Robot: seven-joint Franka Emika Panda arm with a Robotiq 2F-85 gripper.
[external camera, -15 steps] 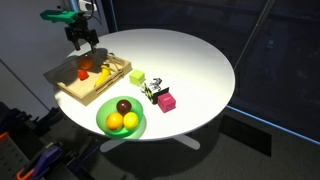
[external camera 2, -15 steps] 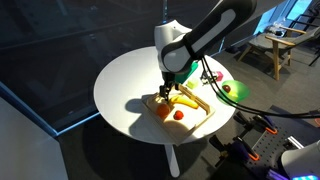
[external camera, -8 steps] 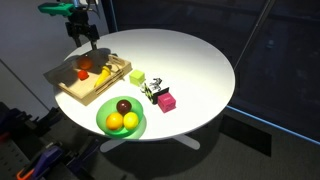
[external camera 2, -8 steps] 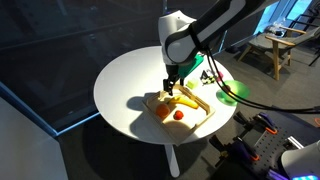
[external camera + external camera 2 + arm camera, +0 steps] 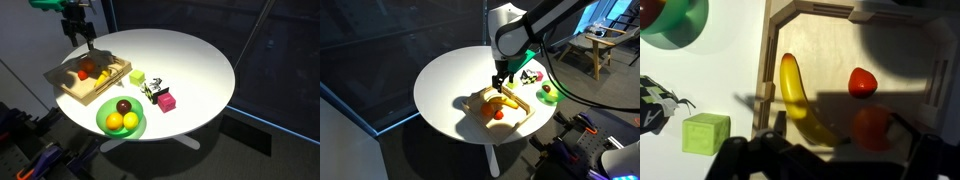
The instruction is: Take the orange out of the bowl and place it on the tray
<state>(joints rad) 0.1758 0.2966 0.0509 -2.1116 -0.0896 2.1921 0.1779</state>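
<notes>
The orange (image 5: 872,128) lies on the light wooden tray (image 5: 830,45), in shadow, beside a small red fruit (image 5: 862,82) and a banana (image 5: 798,98). In an exterior view the orange (image 5: 91,68) shows in the middle of the tray (image 5: 68,87). My gripper (image 5: 79,38) hangs open above the tray's far side, holding nothing; from the wrist my gripper (image 5: 837,155) is a pair of dark fingers at the bottom edge. The green bowl (image 5: 141,129) stands in front of the tray with a dark red fruit and two yellowish ones.
A green cube (image 5: 137,77), a magenta cube (image 5: 165,101) and a small black-and-white object (image 5: 152,91) sit near the middle of the round white table (image 5: 190,60). The tray and bowl are close to the table's edge.
The open gripper has risen away from the tray over the last second. The orange rolled a little toward the small red fruit; the other fruit stayed where they were.
</notes>
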